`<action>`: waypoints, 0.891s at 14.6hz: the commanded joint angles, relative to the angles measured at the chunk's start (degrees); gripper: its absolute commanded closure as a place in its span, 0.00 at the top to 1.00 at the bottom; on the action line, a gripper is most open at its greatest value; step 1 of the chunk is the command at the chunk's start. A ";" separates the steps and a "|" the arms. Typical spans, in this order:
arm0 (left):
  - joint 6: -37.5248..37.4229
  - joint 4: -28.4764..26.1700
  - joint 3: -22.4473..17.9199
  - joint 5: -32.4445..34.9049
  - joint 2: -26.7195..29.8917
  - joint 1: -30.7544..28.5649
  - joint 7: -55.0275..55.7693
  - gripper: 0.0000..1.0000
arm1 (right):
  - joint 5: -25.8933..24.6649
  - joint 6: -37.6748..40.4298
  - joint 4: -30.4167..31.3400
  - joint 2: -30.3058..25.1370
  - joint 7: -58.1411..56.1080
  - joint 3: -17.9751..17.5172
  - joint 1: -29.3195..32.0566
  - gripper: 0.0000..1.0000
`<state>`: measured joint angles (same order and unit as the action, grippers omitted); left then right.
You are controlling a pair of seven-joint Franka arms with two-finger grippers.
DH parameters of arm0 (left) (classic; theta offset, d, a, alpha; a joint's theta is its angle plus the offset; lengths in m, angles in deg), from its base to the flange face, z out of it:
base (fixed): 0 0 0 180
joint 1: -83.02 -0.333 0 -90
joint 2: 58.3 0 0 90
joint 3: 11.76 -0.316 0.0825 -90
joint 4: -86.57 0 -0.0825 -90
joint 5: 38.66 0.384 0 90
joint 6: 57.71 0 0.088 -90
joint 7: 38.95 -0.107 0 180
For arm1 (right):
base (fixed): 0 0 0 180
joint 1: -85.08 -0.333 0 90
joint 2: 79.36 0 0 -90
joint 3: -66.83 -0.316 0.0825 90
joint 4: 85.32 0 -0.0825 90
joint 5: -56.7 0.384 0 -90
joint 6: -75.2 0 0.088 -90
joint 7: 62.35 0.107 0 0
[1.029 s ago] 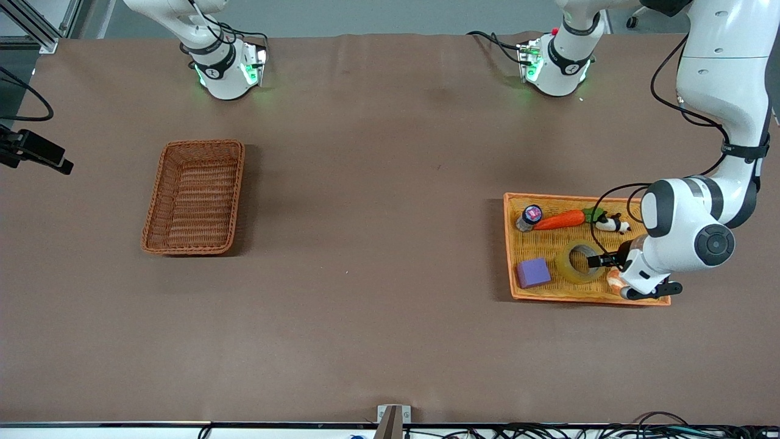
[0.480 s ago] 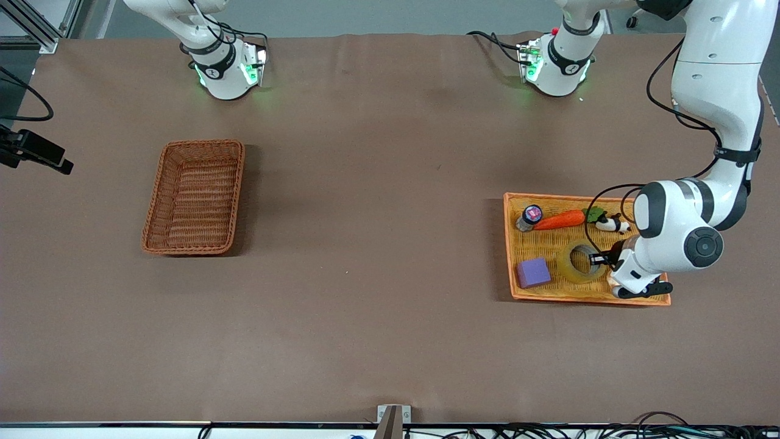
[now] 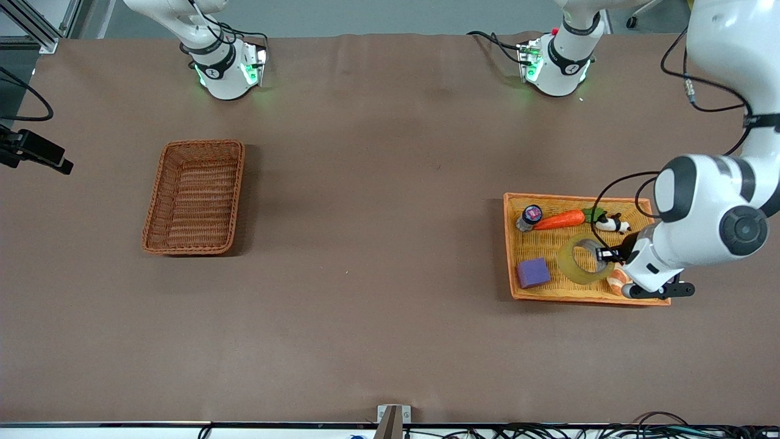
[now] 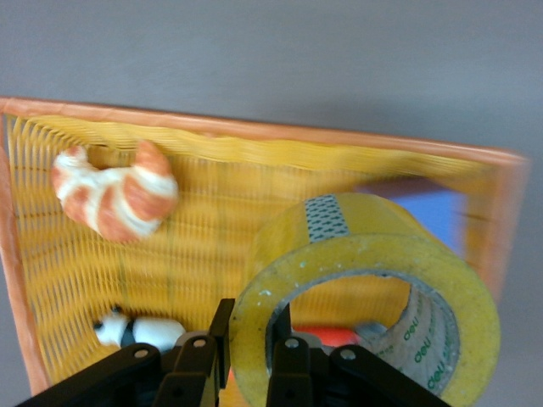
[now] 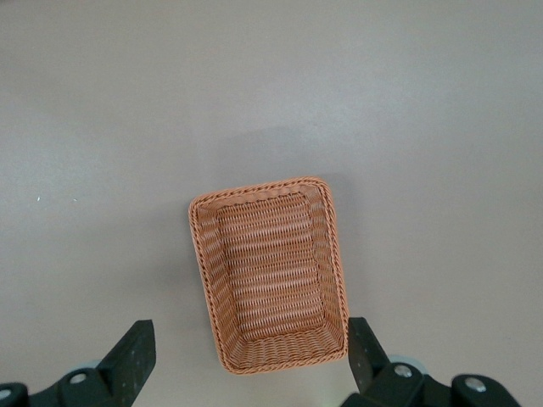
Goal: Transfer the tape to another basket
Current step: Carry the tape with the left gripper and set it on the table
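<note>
A robotics lab. Two white robot arms are bolted at their bases [image 3: 228,73] to one long edge of a wide table [image 3: 365,256] covered in plain brown cloth, with green status lights glowing on each base. Black cables [image 3: 548,431] bunch along the table's near edge, and aluminium framing [image 3: 33,24] stands at one corner. Toy items such as a plastic carrot [image 3: 560,219] and a croissant [image 4: 114,193] sit in a yellow woven tray [image 3: 573,296], set out as test props.
</note>
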<state>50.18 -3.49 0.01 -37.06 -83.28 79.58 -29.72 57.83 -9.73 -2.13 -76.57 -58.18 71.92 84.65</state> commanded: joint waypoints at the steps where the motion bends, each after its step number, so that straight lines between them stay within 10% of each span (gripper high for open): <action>1: -3.47 4.88 5.01 0.07 -1.11 3.77 7.88 0.00 | 1.24 -0.06 1.01 -1.03 -0.74 -0.61 1.13 1.00; 13: 13.64 13.59 4.93 -0.37 -19.65 33.92 44.38 0.00 | 1.24 0.20 1.01 -1.03 -0.92 -0.61 1.21 1.00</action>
<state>61.59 7.57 5.26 -37.07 -99.70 111.97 13.70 57.83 -9.69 -2.13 -76.57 -58.29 71.94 84.70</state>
